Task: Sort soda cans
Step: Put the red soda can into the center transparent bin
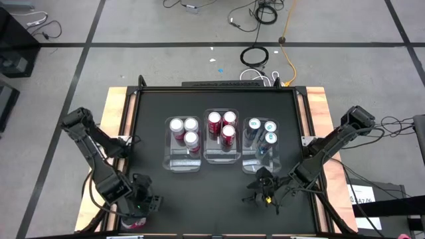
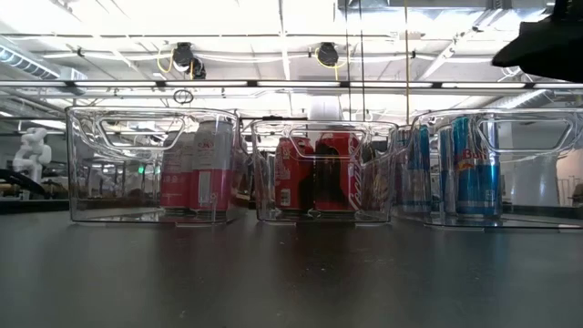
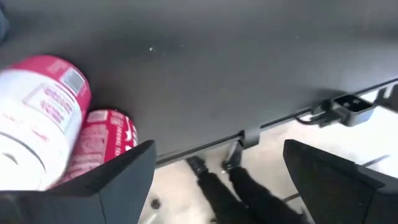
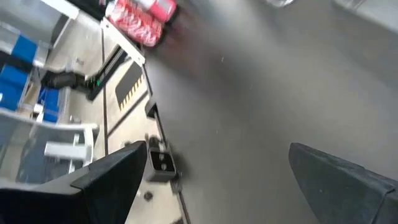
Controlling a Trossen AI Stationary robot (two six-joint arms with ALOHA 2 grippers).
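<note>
Three clear bins stand mid-table. The left bin (image 1: 182,143) holds three white-topped soda cans, the middle bin (image 1: 221,136) three red ones, and the right bin (image 1: 261,143) three teal-blue ones. Two more cans, one white and pink (image 3: 37,118) and one red (image 3: 102,140), sit at the table's near left corner (image 1: 133,223). My left gripper (image 1: 147,201) hovers open just beside them, and neither finger touches them. My right gripper (image 1: 260,192) hangs open over bare table in front of the right bin; its wrist view shows the far-off red cans (image 4: 140,15).
The black tabletop (image 1: 219,212) lies bare between the bins and its near edge. Clamps and cables (image 3: 348,106) sit along the table's edge beside the wooden border. In the low view the bins (image 2: 319,169) stand in a row across the table.
</note>
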